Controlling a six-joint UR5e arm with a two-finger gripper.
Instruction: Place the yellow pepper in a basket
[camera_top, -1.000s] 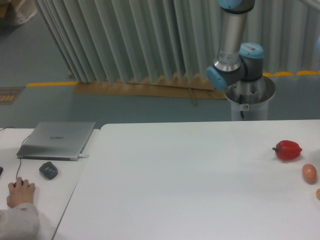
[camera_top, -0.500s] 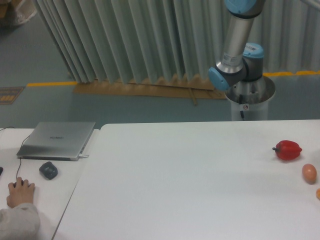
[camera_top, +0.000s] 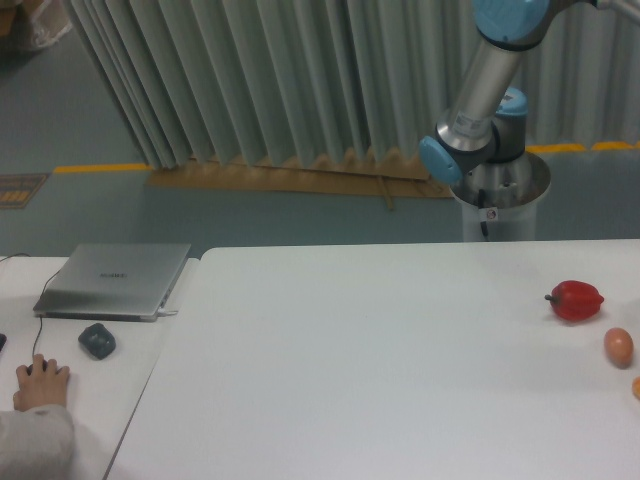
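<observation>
Neither the yellow pepper nor any basket shows in this view, so which way the pepper lies from the jaws cannot be told, and the gripper itself is out of frame to the right, its jaw state unknown. Only the arm (camera_top: 487, 90) appears, leaning up to the right behind the far edge of the table (camera_top: 380, 350). Near the right edge lie a red pepper (camera_top: 576, 300) and an egg (camera_top: 618, 346) just beside it.

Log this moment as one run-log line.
silver-blue robot arm: raised behind table | hand: out of frame | yellow pepper, basket: unseen | glossy red pepper: table right
</observation>
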